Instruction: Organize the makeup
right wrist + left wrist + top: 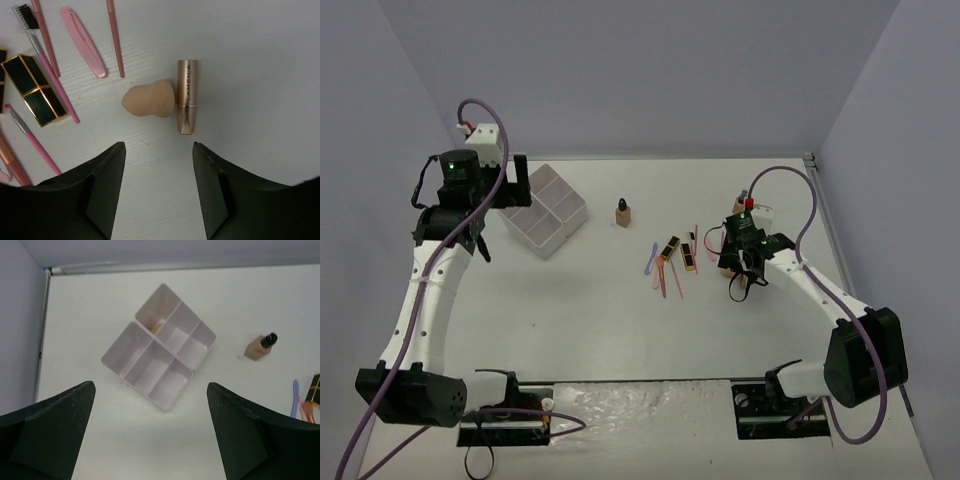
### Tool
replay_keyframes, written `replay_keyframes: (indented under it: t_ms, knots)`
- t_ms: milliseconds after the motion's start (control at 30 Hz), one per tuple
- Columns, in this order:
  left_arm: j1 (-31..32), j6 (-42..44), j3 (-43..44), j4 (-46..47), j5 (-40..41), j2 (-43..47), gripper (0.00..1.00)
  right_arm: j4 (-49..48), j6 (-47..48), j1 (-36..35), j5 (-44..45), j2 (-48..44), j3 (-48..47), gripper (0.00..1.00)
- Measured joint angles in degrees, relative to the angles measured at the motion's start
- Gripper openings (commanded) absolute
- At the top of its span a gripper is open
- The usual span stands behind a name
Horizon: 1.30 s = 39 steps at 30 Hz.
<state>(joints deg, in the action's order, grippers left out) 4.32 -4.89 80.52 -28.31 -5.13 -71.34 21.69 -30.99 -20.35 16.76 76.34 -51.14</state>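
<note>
The left gripper (pixel 150 387) is wide open: its two dark fingers (pixel 55 430) stand well apart with nothing between them. It hangs above the table (pixel 620 335), at the far left, looking down on the white divided box (pixel 150 371). The box rests flat on the table, set cornerwise to the table edge. One tan item (pixel 157 327) lies in the box's far-left compartment, against a partition wall; too little of it shows to identify it. The other compartments visible hold nothing. A tan bottle (pixel 260 346) with a dark cap stands upright on the table to the right of the box, well apart from it. The right gripper (pixel 158 146) is also open, with a narrower gap and nothing between the jaws. It is held low over the right half of the table. Just beyond its fingertips lie a beige sponge (pixel 149 98) and a gold tube (pixel 187 97), side by side; whether they touch cannot be told. To the left of the sponge the remaining makeup lies loose on the table: a black-gold lipstick tube (pixel 34 90), a flat pink stick (pixel 82 41), a thin pink stick (pixel 115 37) and a pink-handled brush (pixel 45 55). None of these items is in contact with either gripper.
</note>
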Motion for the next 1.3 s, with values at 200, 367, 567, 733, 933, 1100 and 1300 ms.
replay_keyframes:
  t_ms: [200,367,567,733,933,1100,1300]
  knots:
    - [1.5,-2.0,-7.1,-5.2,-2.7,3.3,0.93,-4.4,-2.0,0.2,-1.3,7.1,0.3,0.41]
    - [4.4,-2.0,-8.1,-8.0,-3.9,5.6,0.93,-6.4,-2.9,0.5,-1.0,10.6,0.3,0.4]
    - [6.8,-2.0,-8.1,-9.1,-4.7,7.4,0.93,-7.5,-3.4,1.0,0.1,11.1,0.3,0.4]
    - [8.2,-1.4,-8.2,-9.6,-5.2,7.4,0.94,-8.0,-3.5,1.5,0.9,12.2,0.3,0.4]
    - [9.4,-1.1,-8.3,-10.0,-5.6,7.4,0.94,-8.9,-3.5,2.2,1.0,13.5,0.3,0.35]
    - [10.5,-0.6,-9.4,-10.5,-6.0,7.0,0.94,-10.4,-3.3,2.6,1.0,13.5,0.6,0.12]
    - [12.8,0.6,-10.0,-11.3,-7.3,6.3,0.94,-11.4,-1.7,2.7,1.0,13.5,1.0,0.0]
